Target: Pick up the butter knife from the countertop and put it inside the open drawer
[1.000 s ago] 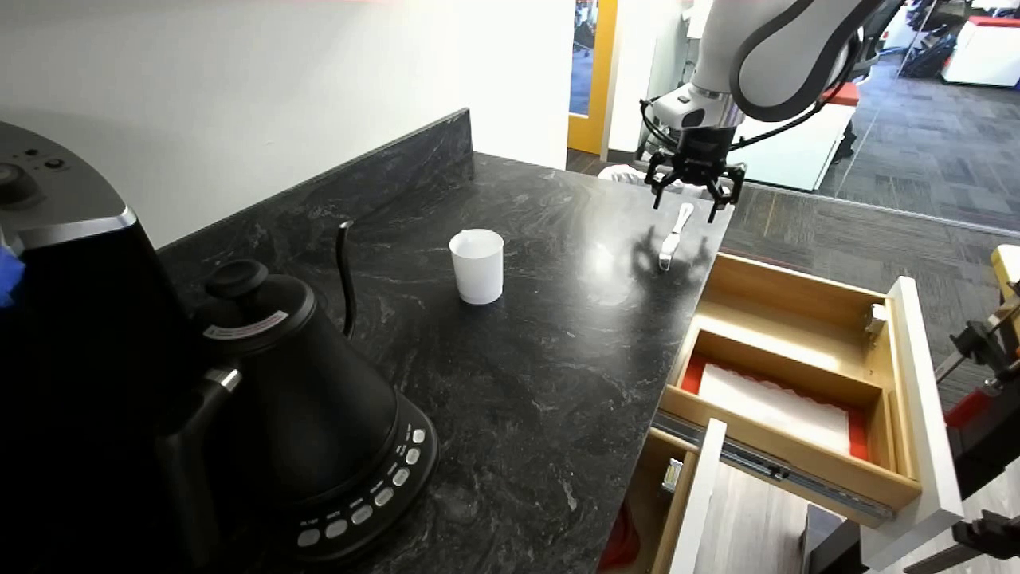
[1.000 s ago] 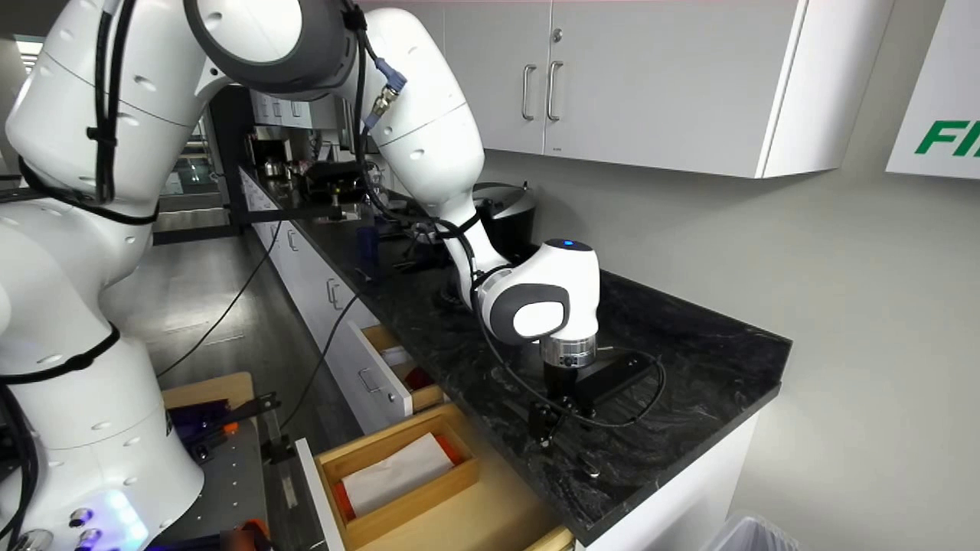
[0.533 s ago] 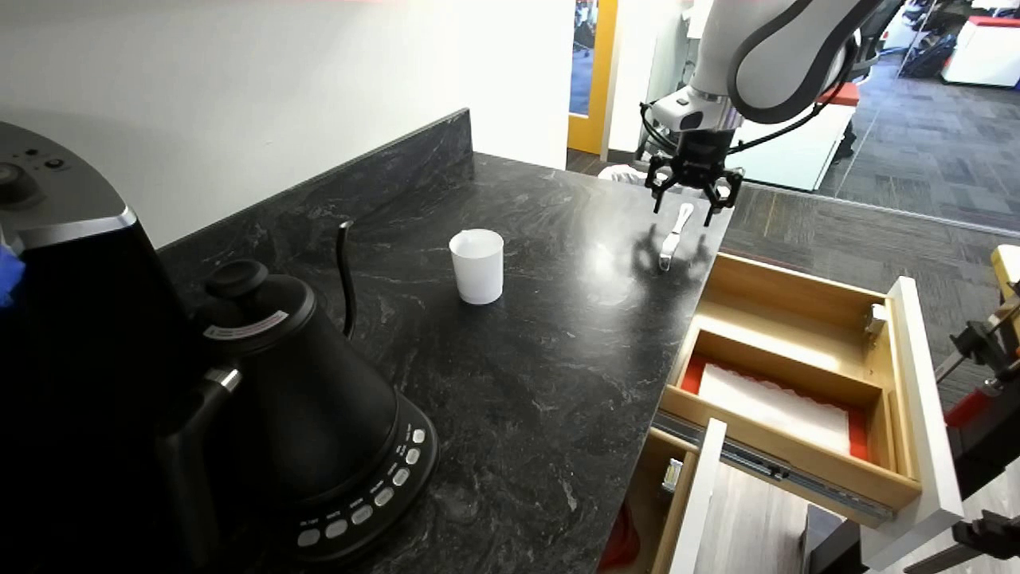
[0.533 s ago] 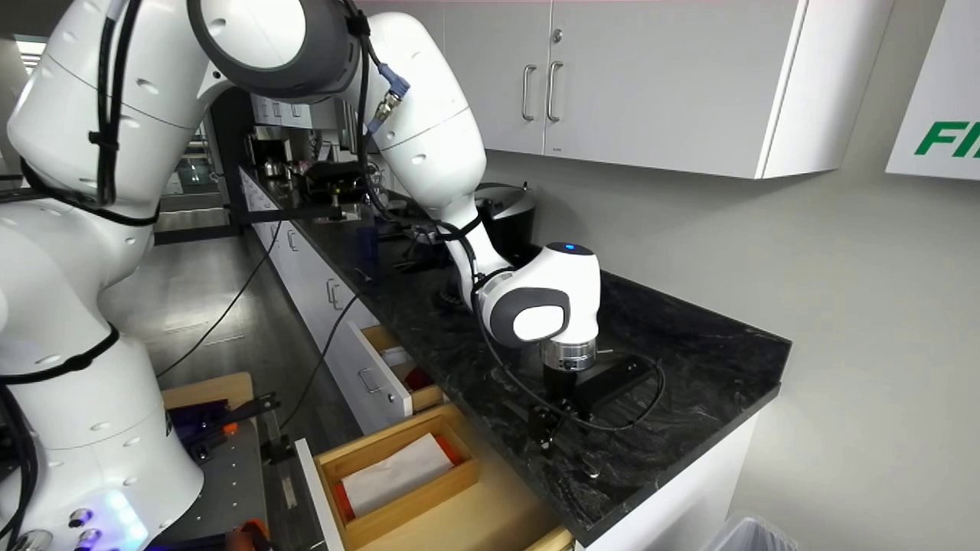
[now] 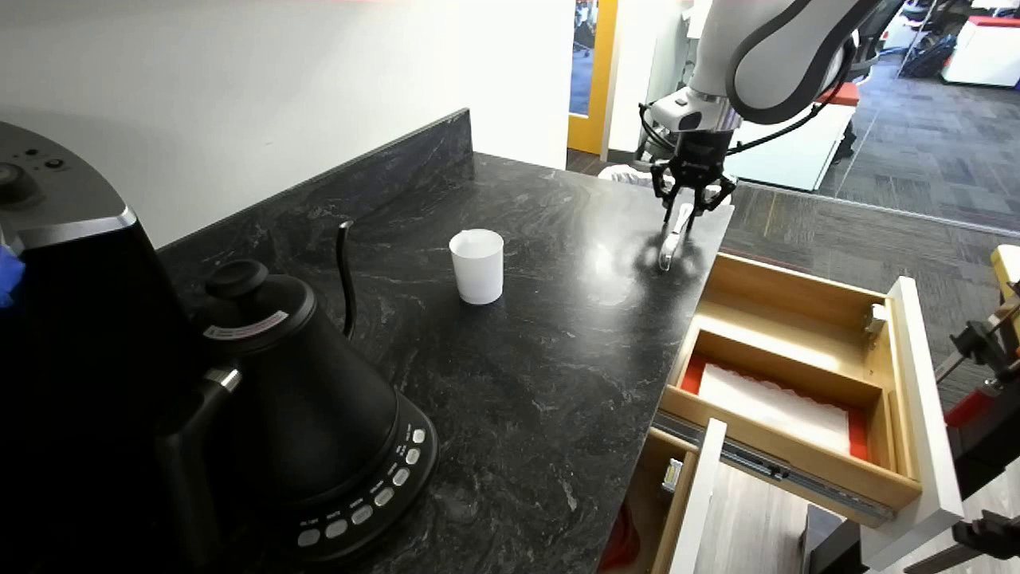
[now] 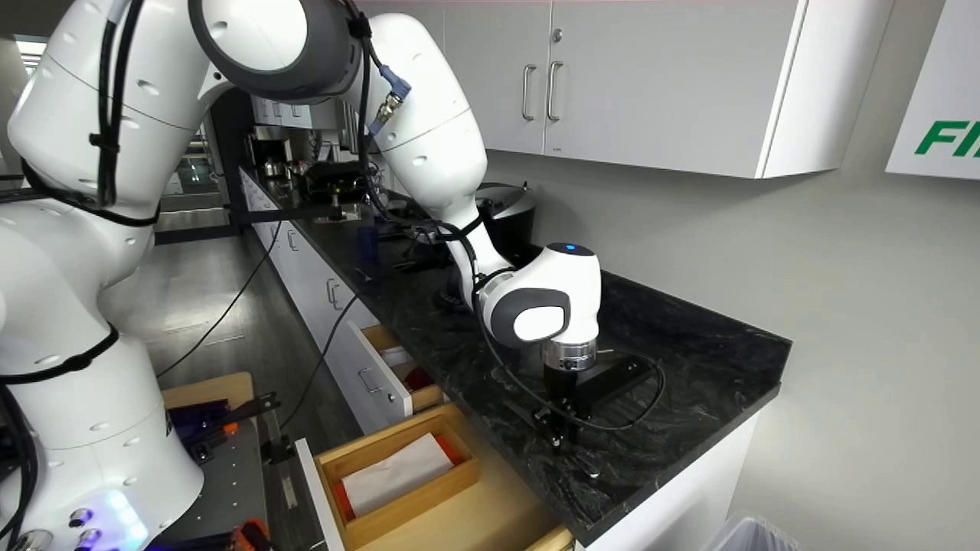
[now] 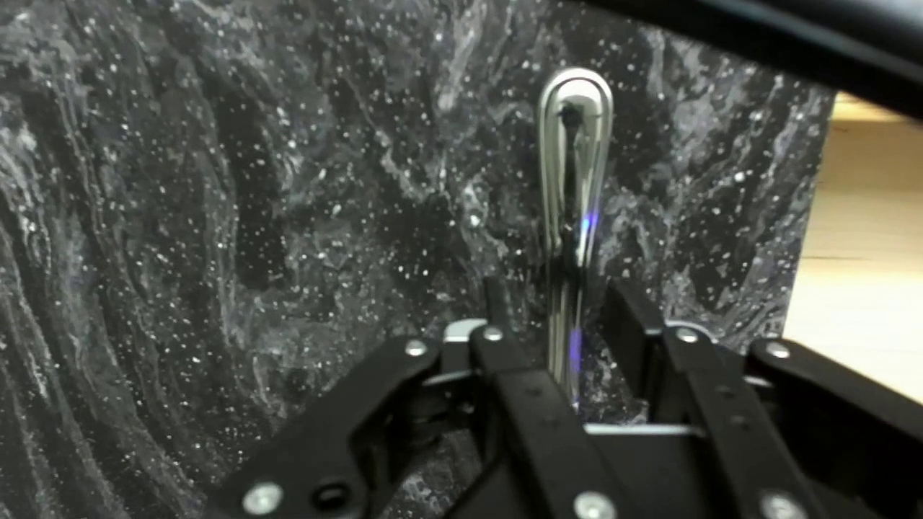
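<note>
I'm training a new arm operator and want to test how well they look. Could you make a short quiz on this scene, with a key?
1. In the wrist view, does the gripper touch the knife lying on the countertop?
2. True or false: a white sheet lies in the drawer nearest the knife.
3. In an exterior view, where is the cup?
A) in that drawer
B) on the countertop
C) in the gripper

Key
1. No: the jaws stand apart, with a gap on each side of the knife.
2. True.
3. B.
</note>
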`<state>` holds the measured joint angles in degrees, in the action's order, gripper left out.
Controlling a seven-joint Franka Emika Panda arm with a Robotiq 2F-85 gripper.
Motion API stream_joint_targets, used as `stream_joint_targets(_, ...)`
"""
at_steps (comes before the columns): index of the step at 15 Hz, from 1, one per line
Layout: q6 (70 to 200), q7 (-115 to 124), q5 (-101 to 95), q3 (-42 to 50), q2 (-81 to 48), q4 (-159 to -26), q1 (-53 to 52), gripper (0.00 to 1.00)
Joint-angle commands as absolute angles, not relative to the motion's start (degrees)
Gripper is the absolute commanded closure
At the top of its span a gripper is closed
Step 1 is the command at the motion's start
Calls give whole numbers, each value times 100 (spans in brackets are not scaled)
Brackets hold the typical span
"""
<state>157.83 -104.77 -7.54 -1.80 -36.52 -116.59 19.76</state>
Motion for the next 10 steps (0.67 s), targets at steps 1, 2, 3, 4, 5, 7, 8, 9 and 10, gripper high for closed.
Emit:
stream_joint_targets(1, 15646, -10697, -583, -373, -3661, -11593, 2197, 91)
stream_joint_targets(2, 15596, -10702, -550, -392, -3655, -11593, 2209, 95)
stream_joint_targets(3, 15551, -10720, -500, -431, -3652, -11593, 2238, 96)
stream_joint_targets(4, 15538, -10718, -473, -444, -3653, -11590, 2248, 98)
stream_joint_targets(5, 15532, -10730, -433, -470, -3654, -11586, 2271, 94)
stream_joint_targets(7, 15523, -10747, -378, -482, -3656, -11581, 2285, 94)
stream_joint_targets(8, 15519, -10745, -363, -477, -3655, -11581, 2283, 94)
stream_joint_targets(9, 15504, -10714, -368, -454, -3650, -11580, 2262, 94)
stream_joint_targets(10, 15507, -10657, -372, -418, -3648, -11582, 2230, 94)
